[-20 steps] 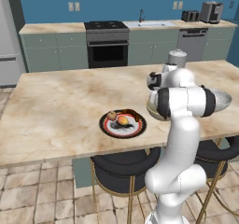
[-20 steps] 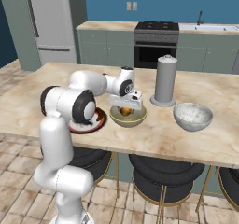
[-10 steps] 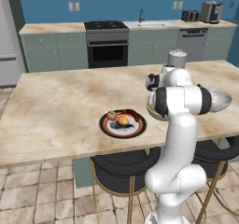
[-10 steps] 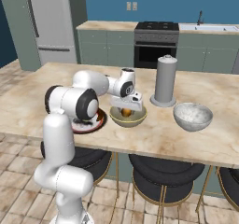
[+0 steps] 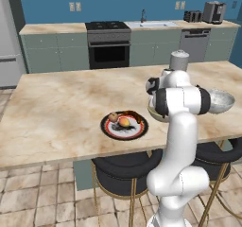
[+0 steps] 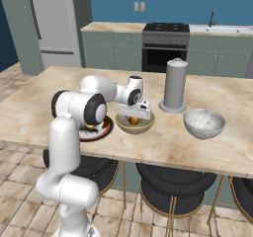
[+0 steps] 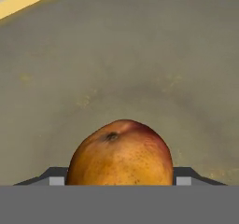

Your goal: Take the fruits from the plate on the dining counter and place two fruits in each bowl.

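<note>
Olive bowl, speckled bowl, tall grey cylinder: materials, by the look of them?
Olive bowl: probably glazed ceramic; the hand view shows a smooth, dull olive inside with faint mottling and a lighter yellow rim. Speckled bowl: looks like stoneware or stone; white-grey granular speckle, matte. Tall grey cylinder: possibly brushed metal; even grey with soft vertical shading, though plastic can't be ruled out in a render.

no readable text anywhere tbh, no labels, brands, numbers or signs on anything in kitchen
</note>
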You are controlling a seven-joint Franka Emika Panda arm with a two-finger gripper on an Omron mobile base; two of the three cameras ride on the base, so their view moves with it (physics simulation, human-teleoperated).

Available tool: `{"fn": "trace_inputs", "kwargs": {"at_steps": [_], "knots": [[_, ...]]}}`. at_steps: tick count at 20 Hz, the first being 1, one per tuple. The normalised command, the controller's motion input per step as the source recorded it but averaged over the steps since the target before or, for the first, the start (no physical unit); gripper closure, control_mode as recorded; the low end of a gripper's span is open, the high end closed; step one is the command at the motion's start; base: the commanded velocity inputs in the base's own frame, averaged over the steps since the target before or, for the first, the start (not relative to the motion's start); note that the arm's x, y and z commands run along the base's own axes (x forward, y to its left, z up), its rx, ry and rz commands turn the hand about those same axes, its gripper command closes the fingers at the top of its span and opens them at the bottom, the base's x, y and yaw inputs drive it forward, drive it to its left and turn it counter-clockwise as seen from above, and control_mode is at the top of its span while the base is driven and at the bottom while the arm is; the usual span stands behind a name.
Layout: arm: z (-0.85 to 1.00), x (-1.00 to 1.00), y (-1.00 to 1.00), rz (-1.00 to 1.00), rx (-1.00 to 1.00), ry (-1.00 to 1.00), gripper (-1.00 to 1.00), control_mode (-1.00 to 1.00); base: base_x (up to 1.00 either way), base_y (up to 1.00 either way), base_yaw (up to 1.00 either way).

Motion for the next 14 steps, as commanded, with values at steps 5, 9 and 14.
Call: {"fn": "trace_inputs", "kwargs": {"at_steps": [5,9,14], "knots": [[0.00,0.02,0.00,0.00,0.00,0.00,-1.00,-1.00,0.00,0.00,0.00],[0.00,0.00,0.00,0.00,0.00,0.00,-1.00,-1.00,0.00,0.00,0.00],[0.07,-0.05,0.00,0.00,0.00,0.00,-1.00,-1.00,0.00,0.00,0.00]]}}
